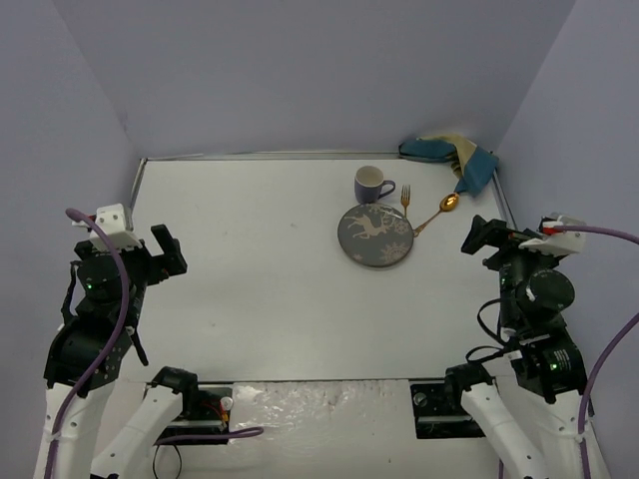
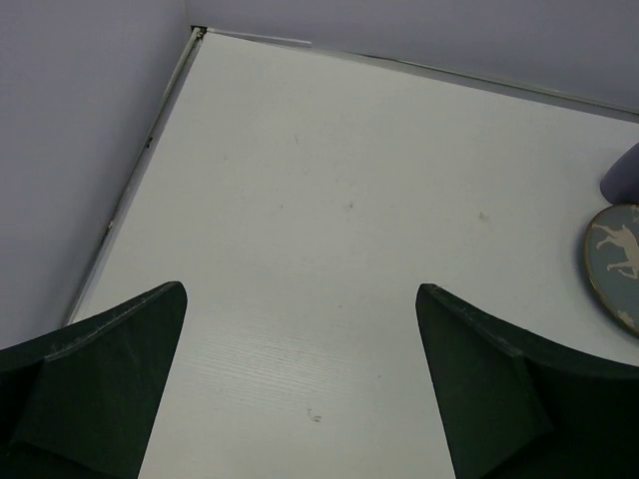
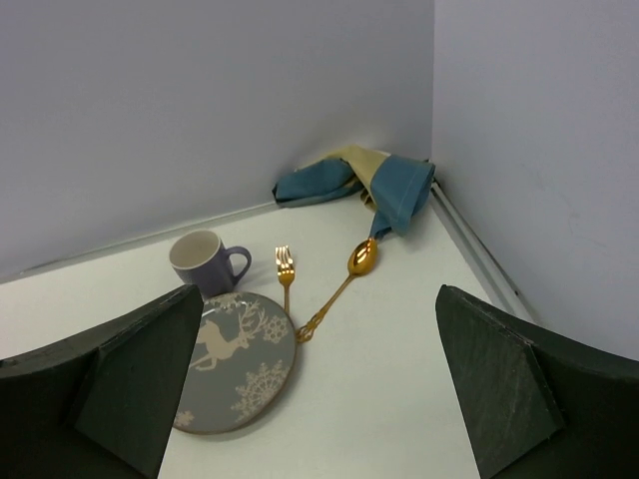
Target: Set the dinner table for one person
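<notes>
White dinner table (image 1: 270, 299) below left end effector (image 2: 300, 287) and right end effector (image 3: 319, 289), both apart

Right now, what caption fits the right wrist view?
Open right hand faces plate, mug, fork, spoon and a crumpled cloth on the table.

Plate (image 1: 375, 237): one was counted, grey with a white deer.
Mug (image 1: 371, 185): one was counted, purple.
Fork (image 1: 406, 205): one was counted, gold.
Spoon (image 1: 439, 212): one was counted, gold.
Cloth (image 1: 454, 158): one, blue and tan.
Dinner table (image 1: 260, 269): one, white.
Grippers: two were counted, the left gripper (image 1: 172, 254) and the right gripper (image 1: 477, 238).
</notes>
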Motion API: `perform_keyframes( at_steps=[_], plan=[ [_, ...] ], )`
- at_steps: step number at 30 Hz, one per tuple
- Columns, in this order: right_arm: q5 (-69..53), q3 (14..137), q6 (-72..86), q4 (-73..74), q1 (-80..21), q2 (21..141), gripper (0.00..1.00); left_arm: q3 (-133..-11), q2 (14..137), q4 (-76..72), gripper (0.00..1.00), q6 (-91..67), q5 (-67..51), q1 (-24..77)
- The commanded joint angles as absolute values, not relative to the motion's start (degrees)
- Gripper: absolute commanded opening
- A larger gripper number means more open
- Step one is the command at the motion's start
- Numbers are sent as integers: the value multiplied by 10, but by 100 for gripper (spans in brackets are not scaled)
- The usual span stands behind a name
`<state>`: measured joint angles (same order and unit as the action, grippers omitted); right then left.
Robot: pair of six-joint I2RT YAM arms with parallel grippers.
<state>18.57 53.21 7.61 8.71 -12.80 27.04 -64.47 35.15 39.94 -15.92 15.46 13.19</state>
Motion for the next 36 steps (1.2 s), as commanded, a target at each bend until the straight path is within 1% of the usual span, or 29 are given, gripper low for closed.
perform_keyframes(
  at_steps=[1,4,8,10,12,14,15,19,22,25,26,28,32,36],
  plan=[
    [156,557,110,74,-130,352,100,-637,392,348,97,-182,126,135],
    [160,577,162,66,-130,409,100,-624,409,326,97,-189,112,135],
    [186,602,202,47,-130,526,100,-607,435,285,97,-192,110,135],
    [226,624,228,42,-128,613,100,-596,451,263,97,-192,112,135],
    [258,643,234,36,-125,670,100,-588,455,248,97,-192,112,135],
    [292,679,209,13,-106,761,100,-574,467,234,97,-194,105,133],
    [294,696,203,4,-88,789,100,-571,468,237,97,-195,102,133],
    [253,756,179,-61,-13,912,100,-556,456,252,97,-191,111,133],
    [244,832,127,-77,17,1035,100,-550,447,260,97,-189,123,133],
    [238,919,77,-85,38,1126,100,-550,459,263,97,-188,127,133],
    [229,939,64,-91,41,1129,100,-550,460,264,97,-187,128,132],
    [214,972,33,-115,50,1188,100,-553,475,265,97,-185,133,132],
    [185,1024,-2,-148,71,1268,100,-554,498,267,97,-181,134,129],
    [144,1059,-41,-178,86,1310,100,-556,520,272,97,-178,128,127]
  ],
)
